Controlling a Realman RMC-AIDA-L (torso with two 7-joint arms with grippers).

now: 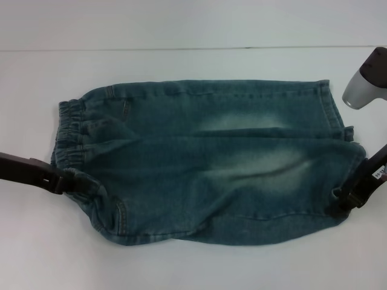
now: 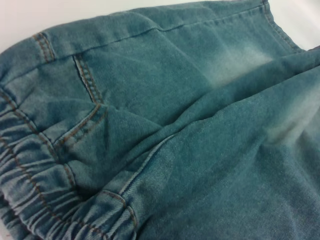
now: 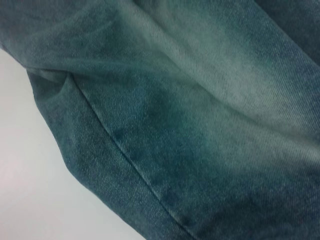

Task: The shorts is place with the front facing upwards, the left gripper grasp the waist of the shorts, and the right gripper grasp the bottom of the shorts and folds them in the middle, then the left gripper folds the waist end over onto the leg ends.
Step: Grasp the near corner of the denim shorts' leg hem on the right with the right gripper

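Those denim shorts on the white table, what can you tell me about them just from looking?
The faded blue-green denim shorts lie flat on the white table, elastic gathered waist toward the robot's left, leg ends toward its right. Pale worn patches mark the middle, and tan stitching outlines a pocket. The near half looks lifted and partly folded over the far half. The black left claw grips the waist's near corner; the black right claw is closing on the near leg end.
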